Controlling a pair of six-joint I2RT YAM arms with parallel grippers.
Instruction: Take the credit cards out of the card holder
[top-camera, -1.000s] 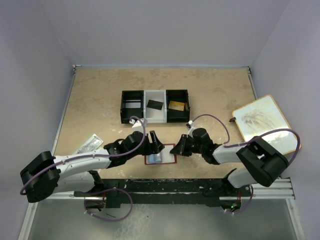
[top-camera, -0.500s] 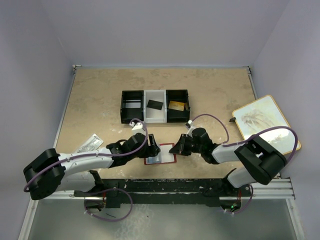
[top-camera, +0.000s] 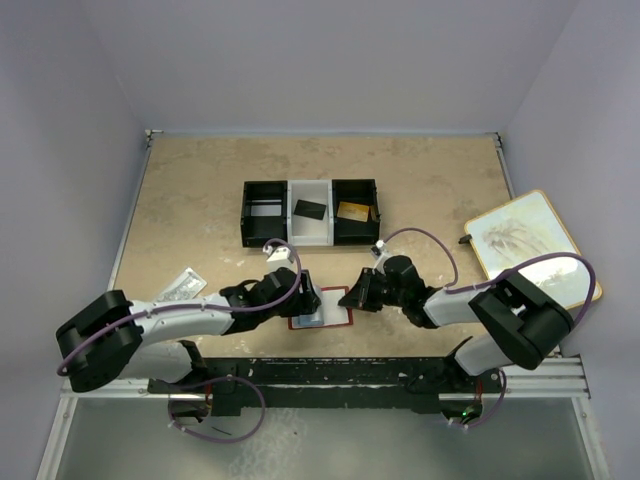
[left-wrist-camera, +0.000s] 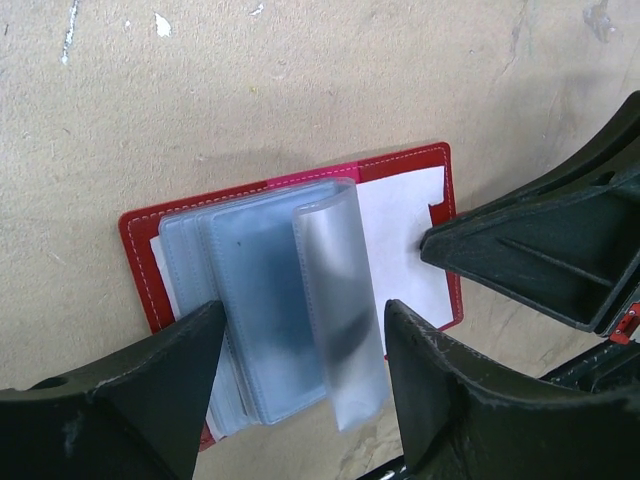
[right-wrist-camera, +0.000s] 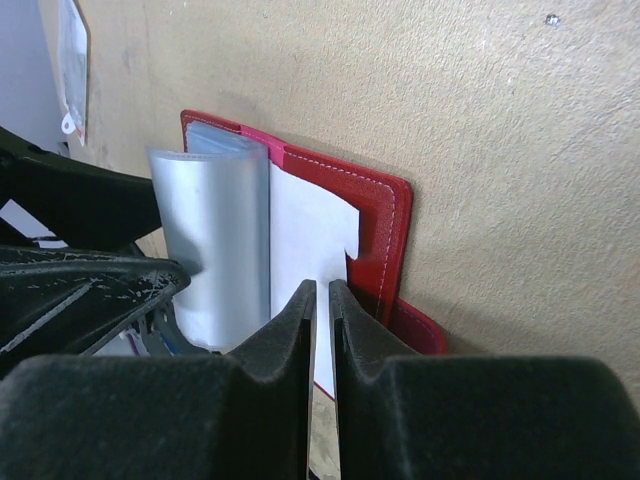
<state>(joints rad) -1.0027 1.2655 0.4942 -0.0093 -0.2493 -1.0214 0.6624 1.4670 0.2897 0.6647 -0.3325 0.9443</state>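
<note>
Near the table (top-camera: 200, 190) edge, one card holder (top-camera: 340, 312) lay open, its clear sleeves (left-wrist-camera: 280, 300) fanned up from the spine. The left gripper (left-wrist-camera: 305, 320) stood with jaws wide, straddling the sleeves. The right gripper (right-wrist-camera: 322, 290), fingers nearly together and holding nothing, rested on the holder's white right panel. Farther back, one three-compartment tray (top-camera: 310, 183) held three credit cards (top-camera: 309, 209), one silver-grey, one dark, one gold. Any print was too small to read.

Red card holder (left-wrist-camera: 405, 240) open flat on table (left-wrist-camera: 300, 70), clear sleeves (left-wrist-camera: 335, 300) fanned, one curled up
</note>
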